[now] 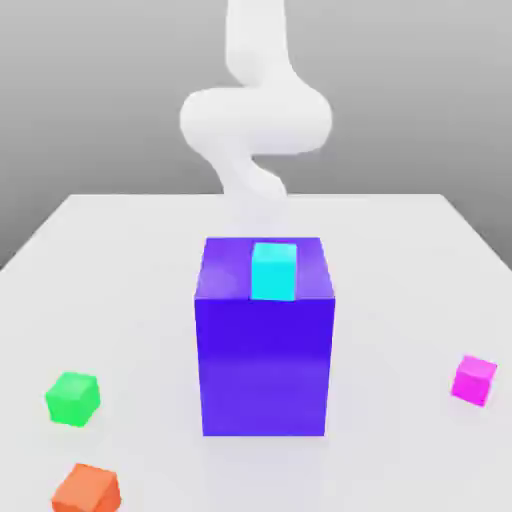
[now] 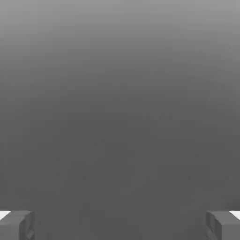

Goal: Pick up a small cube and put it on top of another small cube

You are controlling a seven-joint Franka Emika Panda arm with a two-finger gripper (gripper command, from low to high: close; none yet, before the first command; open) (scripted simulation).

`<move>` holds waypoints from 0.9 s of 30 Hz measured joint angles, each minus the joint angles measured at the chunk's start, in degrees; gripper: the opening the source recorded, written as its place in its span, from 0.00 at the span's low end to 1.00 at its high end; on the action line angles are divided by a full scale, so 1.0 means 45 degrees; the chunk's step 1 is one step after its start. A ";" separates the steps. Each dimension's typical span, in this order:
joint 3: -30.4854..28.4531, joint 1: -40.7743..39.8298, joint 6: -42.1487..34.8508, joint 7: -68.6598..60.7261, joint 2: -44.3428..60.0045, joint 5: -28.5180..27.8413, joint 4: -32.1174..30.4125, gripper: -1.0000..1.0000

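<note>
Magenta small cube [image 1: 473, 380] sits on the white surface [image 1: 120, 270] at the exterior view's right, well apart from the big purple-blue block [image 1: 264, 360]. On my hand view, the end effector [image 2: 120, 225] fingers [image 2: 16, 224] stand wide apart, empty.

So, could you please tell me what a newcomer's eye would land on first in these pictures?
The big purple-blue block at the table's centre stands out, with a cyan cube on its top. Around it lie a green cube and an orange cube at the exterior view's left, and the small magenta cube at its right.
</note>
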 joint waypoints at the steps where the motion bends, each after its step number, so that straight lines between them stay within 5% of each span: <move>1: 0.0290 0.0096 0.0233 0.0019 0.0500 -0.0123 -0.0150 0.50; 17: 0.4135 0.2098 0.3661 0.0595 0.7930 -0.2356 -0.2364 0.50; 27: 0.4545 0.4422 0.5965 0.1062 1.2256 -0.3667 -0.3283 0.50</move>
